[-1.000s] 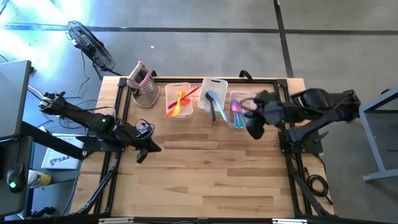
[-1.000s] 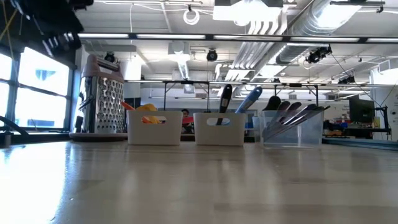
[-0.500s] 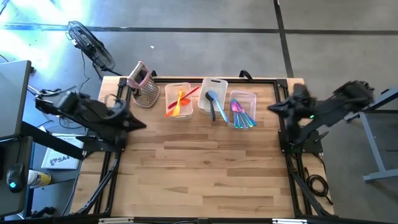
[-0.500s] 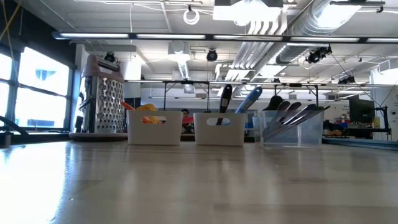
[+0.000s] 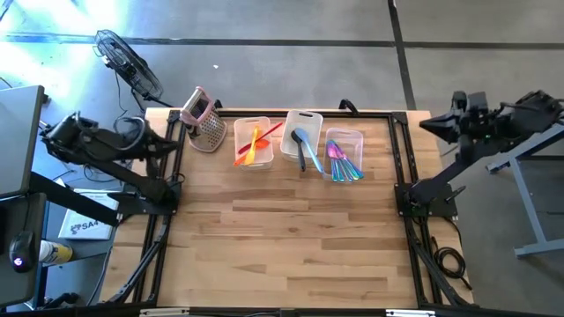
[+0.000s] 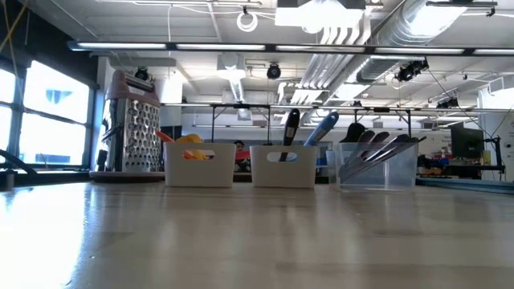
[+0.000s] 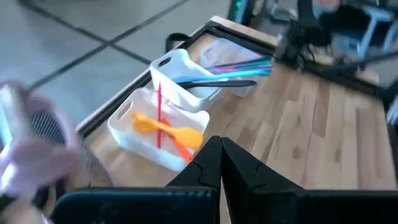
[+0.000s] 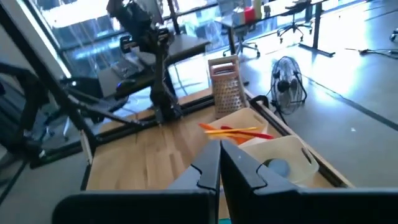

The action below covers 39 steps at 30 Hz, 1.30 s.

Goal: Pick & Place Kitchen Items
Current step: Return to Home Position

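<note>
Slim plastic utensils stand sorted along the table's [image 5: 291, 238] far edge: orange, yellow and red utensils [image 5: 253, 143] in the left white bin [image 5: 253, 121], blue serving spoon [image 7: 208, 77] and black serving spoon [image 7: 217, 83] in the middle white bin [image 5: 305, 116], pink, purple and blue utensils [image 5: 342, 164] in the clear bin [image 5: 345, 134], while the left gripper [image 7: 219, 163] and the right gripper [image 8: 219, 165], drawn back at the table's sides, have their fingers closed on nothing

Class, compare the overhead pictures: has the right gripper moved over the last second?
Yes. The right gripper has pulled away from the clear bin, rightward to the edge of the table.
</note>
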### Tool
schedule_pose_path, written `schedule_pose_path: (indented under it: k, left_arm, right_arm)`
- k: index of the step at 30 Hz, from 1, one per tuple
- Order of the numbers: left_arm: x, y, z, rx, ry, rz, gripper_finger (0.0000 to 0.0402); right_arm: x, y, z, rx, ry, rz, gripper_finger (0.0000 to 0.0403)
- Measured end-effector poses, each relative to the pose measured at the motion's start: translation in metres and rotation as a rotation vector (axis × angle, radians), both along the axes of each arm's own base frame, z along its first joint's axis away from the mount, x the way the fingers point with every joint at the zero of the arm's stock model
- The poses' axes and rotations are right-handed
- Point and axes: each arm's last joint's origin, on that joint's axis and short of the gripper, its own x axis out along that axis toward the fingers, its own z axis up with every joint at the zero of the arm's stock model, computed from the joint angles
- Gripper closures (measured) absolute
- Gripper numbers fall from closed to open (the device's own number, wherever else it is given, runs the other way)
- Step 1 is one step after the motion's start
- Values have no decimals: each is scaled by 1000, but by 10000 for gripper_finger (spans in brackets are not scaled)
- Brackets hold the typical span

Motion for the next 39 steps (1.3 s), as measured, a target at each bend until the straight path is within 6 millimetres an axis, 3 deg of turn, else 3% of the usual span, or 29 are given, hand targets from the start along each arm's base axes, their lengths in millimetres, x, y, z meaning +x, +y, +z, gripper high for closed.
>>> schedule_pose_path:
  k: [6,13,17,19,26,31,35,39]
  left_arm:
    - [-24,10,-1,-126,-123,76,401]
    - [-26,12,-12,-72,-151,109,401]
    - [-19,8,-28,-36,-213,22,401]
    - [-16,7,-39,-32,-252,-13,401]
    - [-1,-1,-100,-74,-377,-78,401]
    - [19,-14,-139,-175,-548,-278,401]
    - [34,-24,-159,-218,-569,-425,401]
    - [43,-28,-173,-251,-594,-438,401]
  right_arm:
    - [-36,-25,-55,129,-159,-11,399]
    - [-46,-30,-112,141,-378,91,399]
    - [-30,-20,-130,80,-300,88,399]
    - [-25,-15,-126,129,-368,143,399]
    - [1,6,-140,51,-425,305,399]
    - [13,15,-158,74,-361,305,399]
    - [22,23,-171,114,-351,302,399]
    - [32,33,-185,117,-347,328,399]
